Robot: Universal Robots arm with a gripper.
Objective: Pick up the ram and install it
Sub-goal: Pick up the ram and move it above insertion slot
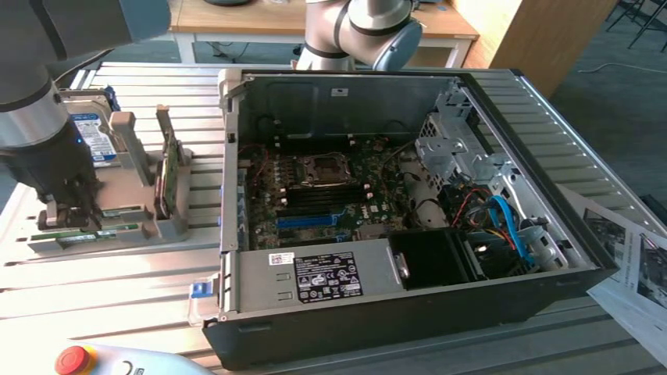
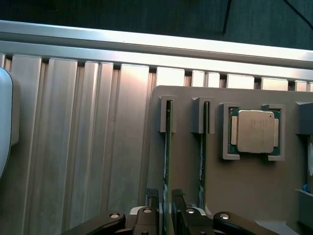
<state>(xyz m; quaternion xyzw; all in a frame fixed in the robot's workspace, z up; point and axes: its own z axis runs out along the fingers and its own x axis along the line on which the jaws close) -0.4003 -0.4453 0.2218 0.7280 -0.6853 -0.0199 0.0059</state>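
In the grey holder point(image 2: 254, 186) at the exterior view's left, the ram point(image 2: 167, 142) stood on edge. The gripper point(image 2: 166, 200) straddled it part-open, holding nothing. Probably light, stiff and fragile; best taken by its flat faces.

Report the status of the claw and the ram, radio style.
Claw open, down astride the ram. Ram on edge in its holder slot, not lifted. Neighbouring slot holds a second stick, apart from the claw.

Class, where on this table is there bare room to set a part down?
Bare slats between the grey holder and the red-button pendant. Crowded: the holder, under the pincer, and inside the computer case.
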